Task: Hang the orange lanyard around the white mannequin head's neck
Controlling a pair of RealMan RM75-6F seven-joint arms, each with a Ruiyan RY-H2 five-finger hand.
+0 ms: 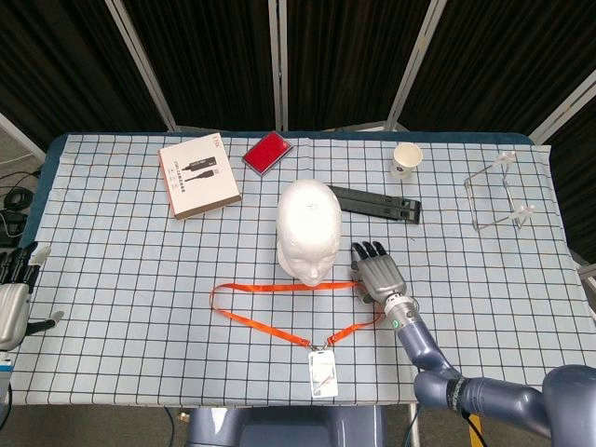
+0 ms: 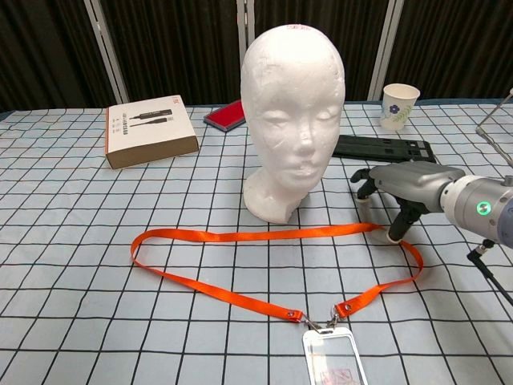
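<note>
The white mannequin head (image 1: 307, 231) (image 2: 292, 120) stands upright at the table's middle. In front of it the orange lanyard (image 1: 279, 287) (image 2: 264, 235) lies flat in a long loop, and its clear badge holder (image 1: 322, 372) (image 2: 333, 361) rests near the front edge. My right hand (image 1: 377, 272) (image 2: 398, 183) hovers low over the loop's right end, palm down and fingers apart and bent downward. Its thumb tip (image 2: 395, 235) comes down right beside the strap, and the hand holds nothing. Off the table's left side is my left hand (image 1: 14, 291), fingers spread and empty.
A brown box (image 1: 198, 177) (image 2: 151, 132) and a red case (image 1: 267, 152) (image 2: 226, 116) lie at the back left. A black folded stand (image 1: 377, 203) (image 2: 383, 147) sits just behind my right hand. A paper cup (image 1: 406, 158) (image 2: 398, 106) and a clear acrylic frame (image 1: 498, 196) stand at the back right.
</note>
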